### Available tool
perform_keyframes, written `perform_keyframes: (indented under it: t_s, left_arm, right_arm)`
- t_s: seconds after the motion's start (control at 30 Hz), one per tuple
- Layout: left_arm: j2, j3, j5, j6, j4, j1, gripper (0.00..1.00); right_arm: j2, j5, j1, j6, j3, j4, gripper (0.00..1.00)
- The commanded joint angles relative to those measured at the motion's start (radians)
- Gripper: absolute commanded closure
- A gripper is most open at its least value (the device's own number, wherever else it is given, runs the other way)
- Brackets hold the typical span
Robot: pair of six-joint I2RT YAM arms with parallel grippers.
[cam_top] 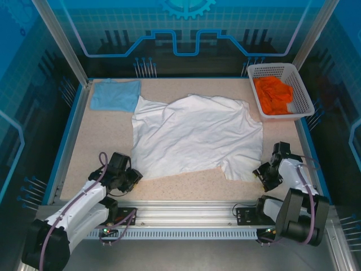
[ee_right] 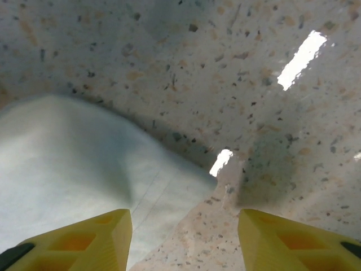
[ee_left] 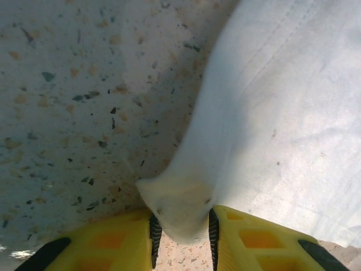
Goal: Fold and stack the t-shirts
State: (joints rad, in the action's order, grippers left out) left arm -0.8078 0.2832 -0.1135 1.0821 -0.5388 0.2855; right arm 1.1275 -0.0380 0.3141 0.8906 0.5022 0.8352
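Observation:
A large white t-shirt (cam_top: 194, 135) lies spread flat across the middle of the table. The light blue t-shirt (cam_top: 115, 95) rests folded at the back left corner. My left gripper (cam_top: 132, 178) is at the white shirt's near left corner. In the left wrist view that corner (ee_left: 183, 197) is bunched between the yellow fingers, and the left gripper (ee_left: 182, 217) is closing on it. My right gripper (cam_top: 262, 174) sits low at the shirt's near right corner. In the right wrist view the right gripper (ee_right: 185, 217) stands open, with the shirt's edge (ee_right: 67, 164) under its left finger.
A white lattice basket (cam_top: 271, 69) with orange cloth (cam_top: 273, 95) in it stands at the back right. The speckled tabletop (cam_top: 101, 141) has a raised blue rim at the back and sides. A metal rail with both arm bases runs along the near edge.

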Motion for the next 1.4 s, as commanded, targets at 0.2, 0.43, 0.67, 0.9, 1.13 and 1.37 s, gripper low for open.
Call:
perform_keyframes:
  t_s: [0.2, 0.43, 0.67, 0.9, 1.13, 1.37]
  left_arm:
    - [-0.048, 0.007, 0.079, -0.064, 0.105, 0.006, 0.91]
    - [-0.049, 0.05, 0.109, -0.116, 0.078, 0.006, 1.0]
    - [-0.007, 0.146, 0.132, -0.177, -0.013, 0.005, 1.0]
    - [-0.084, 0.384, 0.083, -0.306, -0.08, -0.034, 1.0]
    - [-0.258, 0.867, -0.111, -0.493, -0.231, -0.17, 1.0]
    - [-0.287, 0.896, -0.154, -0.494, -0.255, -0.171, 1.0]
  right_arm:
    - [0.081, 0.014, 0.015, 0.01, 0.032, -0.075, 0.76]
    - [0.069, -0.028, 0.007, -0.028, 0.048, -0.096, 1.0]
    - [-0.068, 0.014, -0.102, -0.056, 0.164, 0.028, 1.0]
    - [-0.075, 0.019, -0.196, -0.074, 0.454, 0.13, 1.0]
    - [-0.015, -0.024, -0.226, -0.124, 0.831, 0.22, 1.0]
    - [-0.071, -0.051, -0.244, -0.155, 0.779, 0.222, 1.0]
